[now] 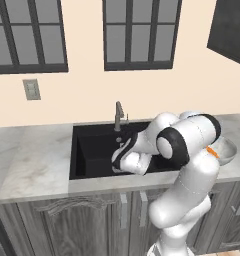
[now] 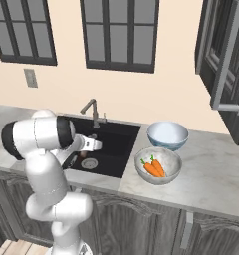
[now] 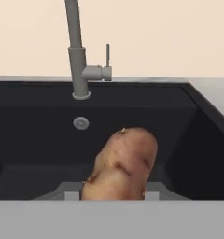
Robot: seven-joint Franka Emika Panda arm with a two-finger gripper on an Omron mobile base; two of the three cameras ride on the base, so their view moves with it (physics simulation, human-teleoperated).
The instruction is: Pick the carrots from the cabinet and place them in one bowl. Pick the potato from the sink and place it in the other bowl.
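Tan-brown and mottled, the potato (image 3: 121,164) sits clamped between the two fingertips of the end effector (image 3: 112,195), rising lengthwise from them toward the back wall of the sink (image 3: 34,140); whether it rests on the basin floor or is lifted off it cannot be told. Seen from the right base, the end effector (image 2: 83,154) is down inside the black basin, close to the round metal drain (image 2: 89,163). A slim grey faucet (image 3: 79,51) stands at the basin's rear rim. To the right of the sink, on the pale marbled surface (image 2: 216,174), the mottled grey bowl (image 2: 158,165) holds both carrots (image 2: 153,167) side by side, and the smooth pale blue-white bowl (image 2: 167,135) stands just behind it. Farther right, the dark grey cabinet (image 2: 226,60) hangs with its door swung open.
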